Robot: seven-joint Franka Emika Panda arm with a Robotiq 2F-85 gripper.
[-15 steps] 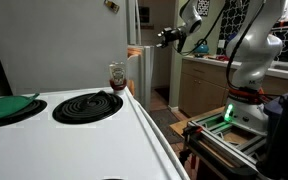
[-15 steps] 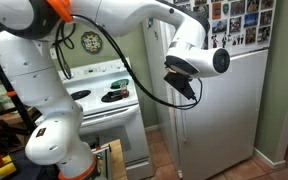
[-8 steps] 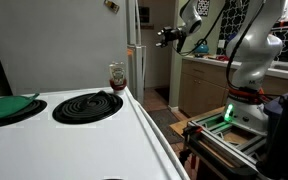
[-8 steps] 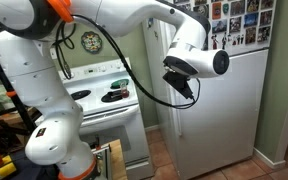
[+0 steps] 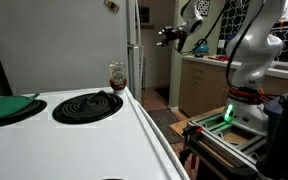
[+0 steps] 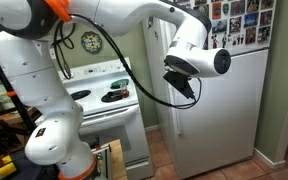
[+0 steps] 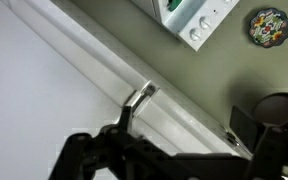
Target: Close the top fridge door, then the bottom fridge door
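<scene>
The fridge stands beside the stove. The top fridge door (image 6: 240,24), covered in photos, sits flush with the fridge. The bottom fridge door (image 6: 229,115) looks shut or nearly shut; only its thin pale edge (image 5: 134,65) shows in an exterior view. My gripper (image 6: 183,88) is at the bottom door's handle-side edge, also seen past the fridge corner (image 5: 165,36). In the wrist view the gripper (image 7: 184,122) is open, its fingers spread either side of the door's pale edge strip (image 7: 104,75).
A white stove (image 6: 104,97) stands right next to the fridge, with coil burners (image 5: 87,105), a small jar (image 5: 116,74) and a green lid (image 5: 4,108) on it. Beige cabinets (image 5: 199,88) and the robot base (image 5: 246,75) lie beyond. The fridge's grey side wall (image 5: 64,45) fills the left.
The bottom door's pale edge has not moved. My gripper has moved slightly up.
</scene>
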